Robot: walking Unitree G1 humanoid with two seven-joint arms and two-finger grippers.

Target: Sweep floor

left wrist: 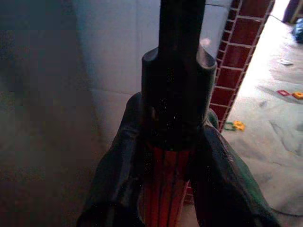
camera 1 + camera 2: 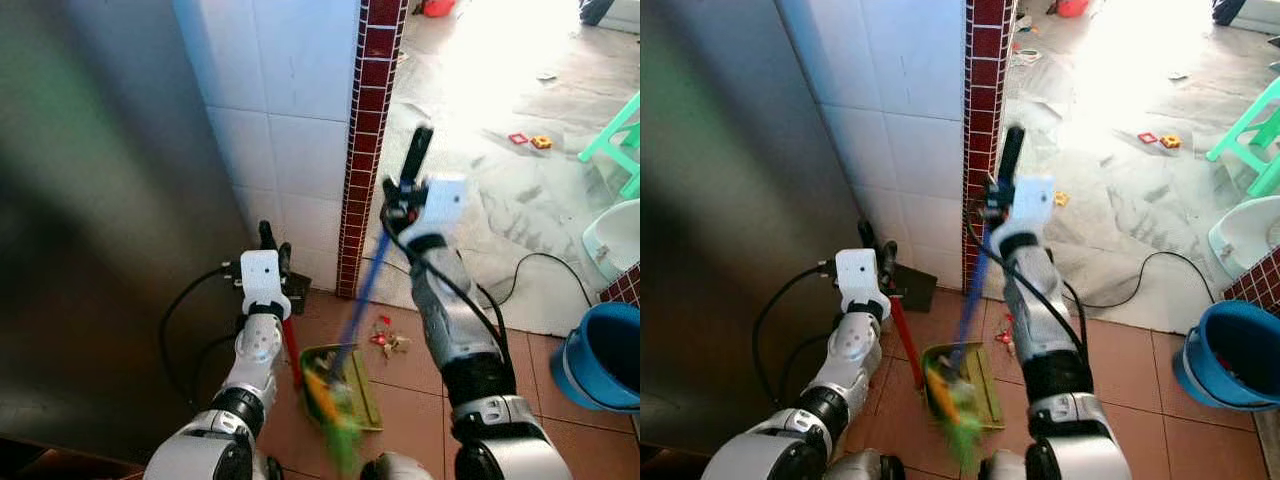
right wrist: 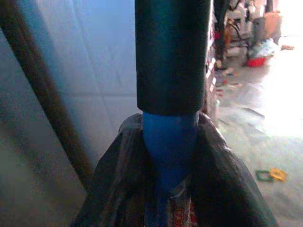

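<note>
Right gripper: black fingers pinched on the blue broom handle with black grip, which slants down to blurred green bristles over the green dustpan on the terracotta floor tiles. Left gripper: fingers pressed around the red dustpan handle with black cap, beside the white-tiled wall. Head views alone show small red litter by the dustpan, the blue bucket and black cable; wrist views show the clamped handles close up.

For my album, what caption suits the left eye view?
Right gripper sweeps a blue broom into a dustpan held by the left gripper.
</note>
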